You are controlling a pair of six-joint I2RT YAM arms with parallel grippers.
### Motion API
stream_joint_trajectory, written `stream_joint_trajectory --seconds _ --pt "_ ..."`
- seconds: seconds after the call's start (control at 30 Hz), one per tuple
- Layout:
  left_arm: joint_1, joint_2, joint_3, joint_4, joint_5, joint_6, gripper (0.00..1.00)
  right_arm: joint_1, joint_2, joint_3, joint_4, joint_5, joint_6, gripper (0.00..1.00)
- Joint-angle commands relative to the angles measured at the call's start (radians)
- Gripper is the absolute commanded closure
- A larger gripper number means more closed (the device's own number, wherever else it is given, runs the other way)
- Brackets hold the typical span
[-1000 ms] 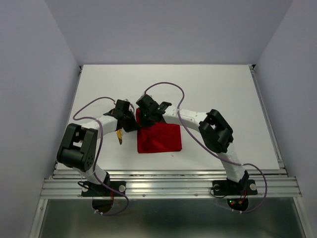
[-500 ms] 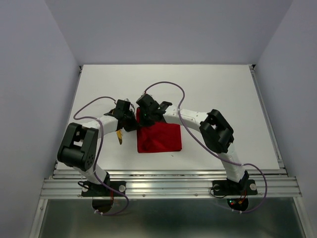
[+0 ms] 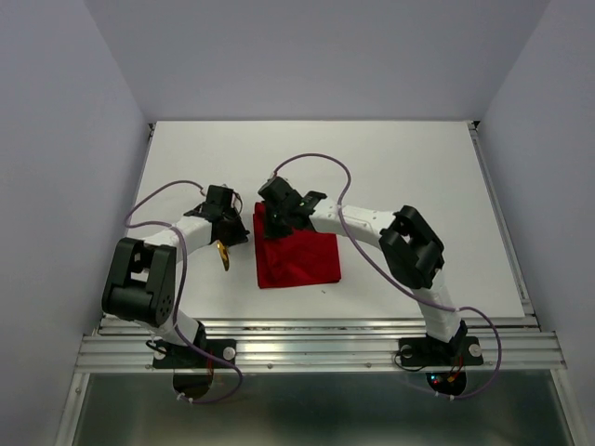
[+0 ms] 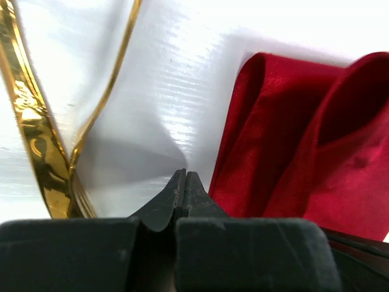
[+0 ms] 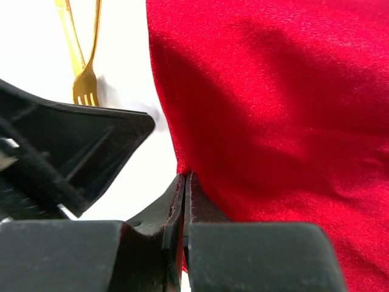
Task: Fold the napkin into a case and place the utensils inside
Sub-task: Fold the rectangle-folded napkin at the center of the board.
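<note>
- White table (image 3: 418,186) is carrying the folded red napkin (image 3: 302,260), with the gold utensils (image 4: 36,134) lying just left of it.
- Left hand (image 4: 185,182) is hovering closed and empty between them.
- Right hand (image 5: 185,182) is sitting closed at the napkin's edge.
- Cloth is looking soft and limp, so it is probably wanting a corner pinch.

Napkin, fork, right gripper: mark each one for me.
napkin (image 3: 302,260), top view, middle of the red cloth.
fork (image 5: 85,88), right wrist view, head at the base of the tines.
right gripper (image 5: 184,177), right wrist view, between the shut fingertips at the napkin's edge.
</note>
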Motion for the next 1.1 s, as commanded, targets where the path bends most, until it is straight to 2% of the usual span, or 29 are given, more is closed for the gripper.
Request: stream_joint_trajectory --seconds 0.0,0.2,0.57,1.07 --pt "-0.004 0.032 0.018 0.007 0.025 0.004 1.00 0.010 -0.070 -0.007 0.038 0.033 0.010 0.99" --pt "-0.010 0.115 0.043 0.055 0.119 0.008 1.00 0.010 -0.096 -0.027 0.035 0.050 0.008 0.99" --pt "-0.122 0.177 0.078 0.116 0.174 -0.060 1.00 0.010 -0.144 -0.079 0.032 0.066 0.017 0.99" --pt "-0.091 0.121 0.063 0.081 0.134 -0.035 1.00 0.010 -0.112 -0.060 0.032 0.055 0.022 0.99"
